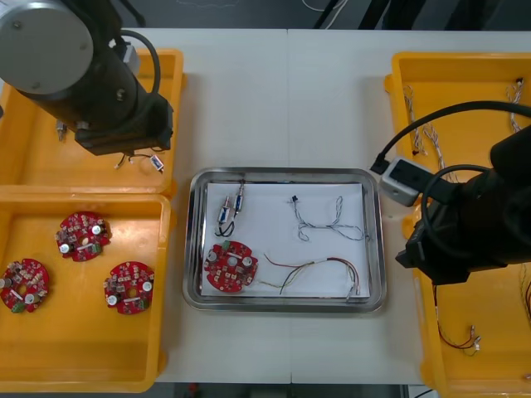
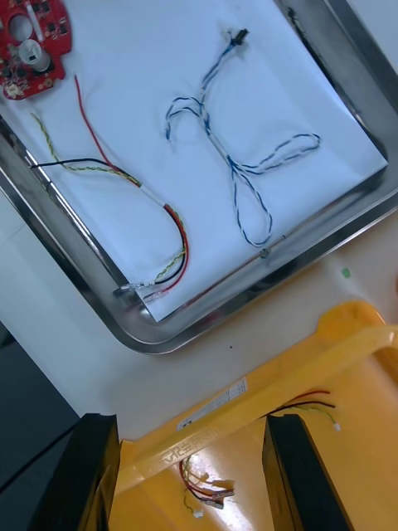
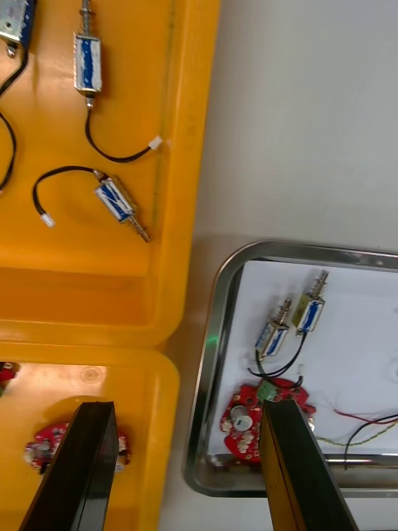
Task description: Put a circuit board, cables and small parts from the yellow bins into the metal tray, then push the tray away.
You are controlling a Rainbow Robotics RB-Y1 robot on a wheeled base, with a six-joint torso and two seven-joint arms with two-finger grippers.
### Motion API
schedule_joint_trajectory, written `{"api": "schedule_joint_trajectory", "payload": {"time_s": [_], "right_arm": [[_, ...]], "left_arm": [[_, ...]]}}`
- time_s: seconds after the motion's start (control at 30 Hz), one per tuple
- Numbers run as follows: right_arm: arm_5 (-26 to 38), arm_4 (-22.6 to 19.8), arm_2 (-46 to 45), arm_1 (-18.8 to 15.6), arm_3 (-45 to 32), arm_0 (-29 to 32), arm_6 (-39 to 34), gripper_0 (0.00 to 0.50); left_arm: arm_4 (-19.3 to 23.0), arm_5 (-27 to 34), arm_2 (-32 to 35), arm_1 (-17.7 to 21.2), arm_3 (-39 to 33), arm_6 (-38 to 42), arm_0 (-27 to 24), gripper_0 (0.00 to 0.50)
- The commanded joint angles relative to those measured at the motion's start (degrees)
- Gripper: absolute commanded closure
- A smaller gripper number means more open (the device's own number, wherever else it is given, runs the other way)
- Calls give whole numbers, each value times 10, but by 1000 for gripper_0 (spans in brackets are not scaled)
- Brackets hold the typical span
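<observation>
The metal tray (image 1: 192, 240), white inside, holds a round red circuit board (image 1: 231, 267), two small metal parts (image 1: 231, 207), a twisted blue and white cable (image 1: 328, 217) and a red and yellow cable (image 1: 319, 272). My left arm (image 1: 116, 99) hangs over the far left yellow bin (image 1: 33, 157). Its gripper (image 3: 191, 465) is open and holds nothing, above the far left bin's right side. My right arm (image 1: 473, 224) is over the near right bin (image 1: 498, 348). Its gripper (image 2: 189, 473) is open and holds nothing above that bin's rim (image 2: 249, 390).
Three circuit boards (image 1: 83, 236) lie in the near left bin (image 1: 83, 365). Loose small metal parts with black leads (image 3: 116, 203) lie in the far left bin. The far right bin (image 1: 465, 70) holds cables (image 1: 423, 133). Red and yellow cables (image 2: 203, 489) lie below my right fingers.
</observation>
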Motion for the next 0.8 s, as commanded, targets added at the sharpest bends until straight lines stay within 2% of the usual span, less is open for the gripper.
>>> {"api": "schedule_joint_trajectory", "payload": {"time_s": [0.03, 0.2, 0.4, 0.43, 0.47, 0.6, 0.8], "right_arm": [[-5, 36, 97, 23, -11, -84, 24, 0], [-3, 92, 197, 71, 0, -138, 31, 0], [2, 109, 279, 146, 53, -196, 41, 0], [2, 109, 284, 150, 56, -198, 42, 0], [3, 114, 311, 171, 74, -217, 45, 0], [4, 143, 365, 210, 101, -247, 51, 0], [5, 189, 423, 243, 129, -257, 57, 0]], "left_arm": [[27, 4, 50, 52, -18, -73, 22, 0], [40, 4, 87, 86, -19, -106, 56, 0], [42, 4, 124, 105, -21, -119, 97, 0], [41, 4, 126, 106, -21, -119, 100, 0], [41, 4, 141, 108, -23, -124, 114, 0], [40, 4, 172, 111, -32, -134, 144, 0], [40, 4, 219, 115, -47, -180, 195, 0]]}}
